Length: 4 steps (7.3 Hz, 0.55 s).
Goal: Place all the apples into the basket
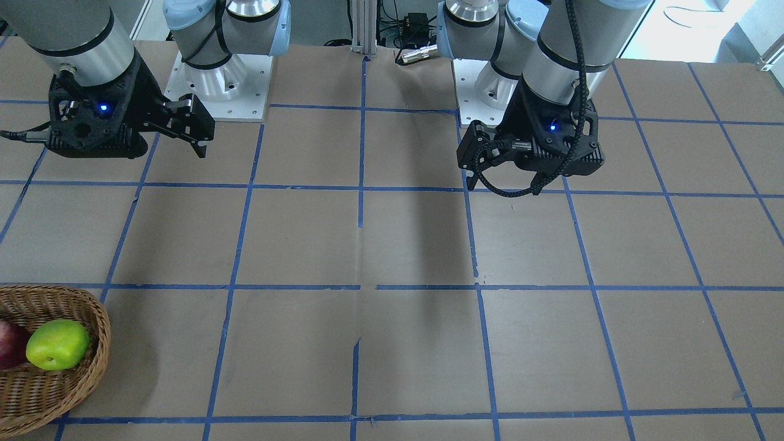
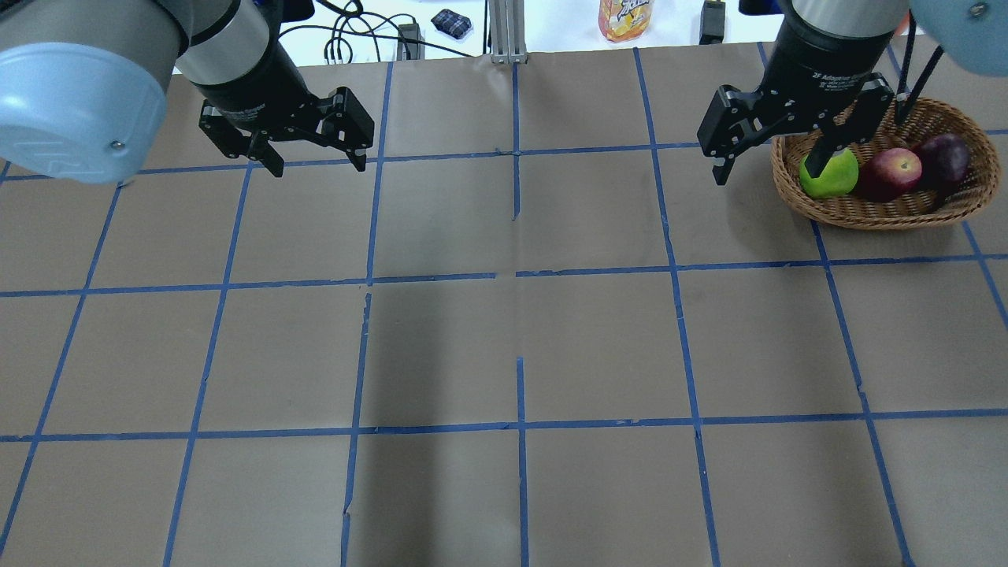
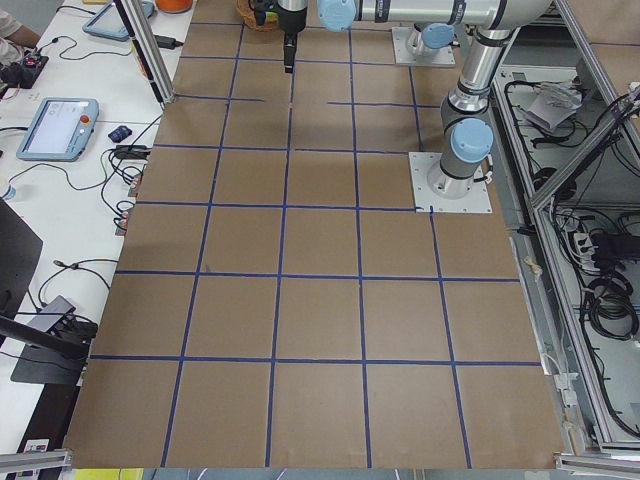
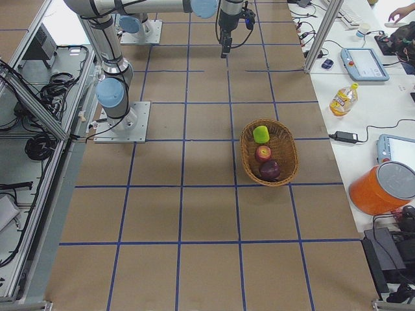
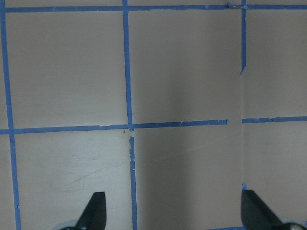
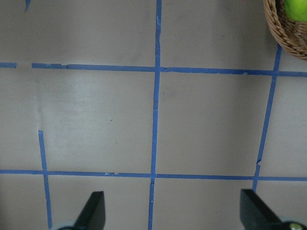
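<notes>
**Inspection: three apples in the basket, both grippers empty**

You will find the brown woven wicker basket [image 2: 882, 216] standing on the brown paper-covered table [image 2: 512, 331] with its blue tape grid. It is on the robot's right side, towards the far edge in the overhead view.

All three apples lie inside the basket, side by side in a row:
- The bright yellow-green apple [image 2: 841, 179] sits at the end nearest the middle of the table.
- The lighter red apple with yellowish patches [image 2: 890, 173] is in the centre.
- The dark maroon-red apple [image 2: 945, 157] is at the outer end.

The right gripper [image 2: 768, 173] hangs above the table just beside the basket's inner rim. Its fingers are spread wide with nothing between them. In the overhead view one finger crosses in front of the yellow-green apple. Your right wrist view, though, shows only paper and tape between the fingertips. The basket rim and a sliver of that apple sit off in its upper right corner.

The left gripper [image 2: 319, 161] hangs above the robot's left half of the table, well apart from the basket. Its fingers are likewise spread wide and hold nothing. The left wrist view shows only paper and tape lines beneath them.
</notes>
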Available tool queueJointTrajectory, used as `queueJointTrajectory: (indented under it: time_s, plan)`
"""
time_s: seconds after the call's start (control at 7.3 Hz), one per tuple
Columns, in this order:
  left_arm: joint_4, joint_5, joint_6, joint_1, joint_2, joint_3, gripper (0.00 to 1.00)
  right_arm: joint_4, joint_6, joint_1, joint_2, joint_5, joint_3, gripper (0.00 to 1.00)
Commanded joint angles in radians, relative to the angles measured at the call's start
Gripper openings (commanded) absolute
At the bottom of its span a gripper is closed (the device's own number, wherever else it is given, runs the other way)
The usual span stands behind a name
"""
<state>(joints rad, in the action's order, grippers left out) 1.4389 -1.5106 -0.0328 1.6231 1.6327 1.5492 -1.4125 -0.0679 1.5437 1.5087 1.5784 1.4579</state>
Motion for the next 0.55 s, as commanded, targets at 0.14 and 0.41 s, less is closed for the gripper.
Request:
queueJointTrajectory:
  time_s: [0.14, 0.41]
  plan:
    - [0.002, 0.000, 0.010, -0.002, -0.008, 0.008, 1.00, 0.000, 0.000, -0.001, 0.002, 0.000, -0.010, 1.00]
    - [0.000, 0.000, 0.004, -0.002, -0.005, 0.006, 1.00, -0.002, 0.002, 0.003, 0.002, 0.000, -0.008, 1.00]
